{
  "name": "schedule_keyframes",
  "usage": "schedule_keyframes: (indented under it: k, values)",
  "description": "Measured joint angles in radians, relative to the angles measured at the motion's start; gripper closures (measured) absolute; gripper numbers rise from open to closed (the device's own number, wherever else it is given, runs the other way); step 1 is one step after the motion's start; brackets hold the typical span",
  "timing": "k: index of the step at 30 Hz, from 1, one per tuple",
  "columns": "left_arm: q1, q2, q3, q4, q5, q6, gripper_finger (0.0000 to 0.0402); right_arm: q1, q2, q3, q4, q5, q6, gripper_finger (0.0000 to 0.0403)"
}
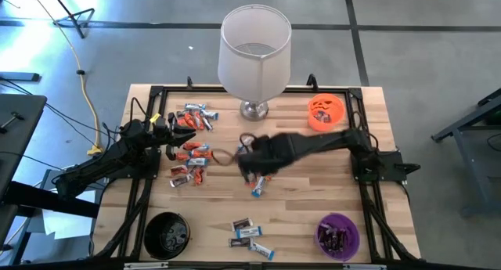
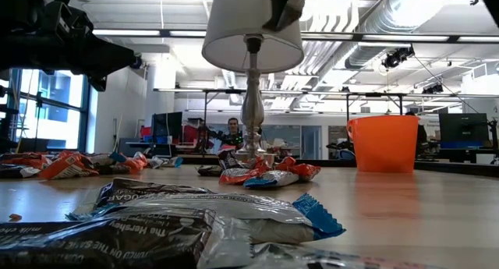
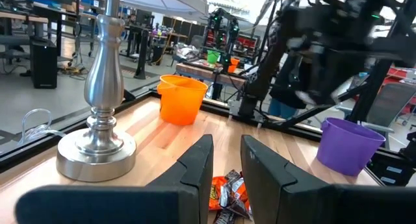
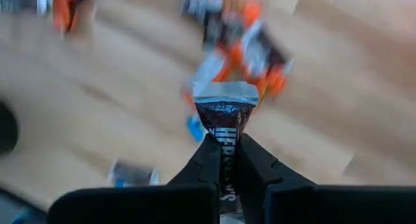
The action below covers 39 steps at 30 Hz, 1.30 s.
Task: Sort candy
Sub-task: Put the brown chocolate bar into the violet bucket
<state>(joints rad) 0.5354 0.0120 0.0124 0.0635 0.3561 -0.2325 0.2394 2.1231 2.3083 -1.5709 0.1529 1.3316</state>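
Wrapped candy lies in several clusters on the table: a far-left cluster (image 1: 196, 117), a cluster (image 1: 190, 164) by my left gripper, a few under my right arm (image 1: 259, 185), and some near the front edge (image 1: 250, 235). My left gripper (image 1: 182, 137) hovers over the left clusters, open by a narrow gap (image 3: 225, 165), with candy (image 3: 229, 195) on the table beyond it. My right gripper (image 1: 249, 164) is above the table's middle, shut on a dark brown candy bar (image 4: 224, 113). My right gripper pinches the dark brown candy bar between its two fingers (image 4: 208, 162), holding it around its middle (image 4: 225, 141). The bar's crimped silvery end (image 4: 225, 92) sticks out past the fingertips. The fingers point down at the table, and the bar is lifted clear above the candy below.
A tall lamp with a white shade (image 1: 254, 43) stands on a metal base (image 1: 254, 109) at the far middle. An orange bowl (image 1: 326, 112) sits far right, a purple bowl (image 1: 337, 235) holding candy near right, and a black bowl (image 1: 167, 233) near left.
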Motion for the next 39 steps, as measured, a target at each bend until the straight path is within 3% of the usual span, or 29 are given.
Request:
schedule_keyframes:
  k: [12,22,30,39]
  values:
    - [0.0,0.0,0.0,0.0,0.0,0.0,0.0337,0.307,-0.005,0.003,0.0,-0.104,0.497,0.0391]
    - [0.0,0.0,0.0,0.0,0.0,0.0,0.0337,0.551,-0.005,0.0,0.0,-0.106,0.97,0.0391]
    - [0.0,0.0,0.0,0.001,0.0,0.0,0.0337,0.618,-0.005,-0.138,0.0,-0.348,0.998,0.0391]
    - [0.0,0.0,0.0,0.0,0.0,0.0,0.0337,0.66,-0.023,-0.41,-0.001,-0.404,1.036,0.0391]
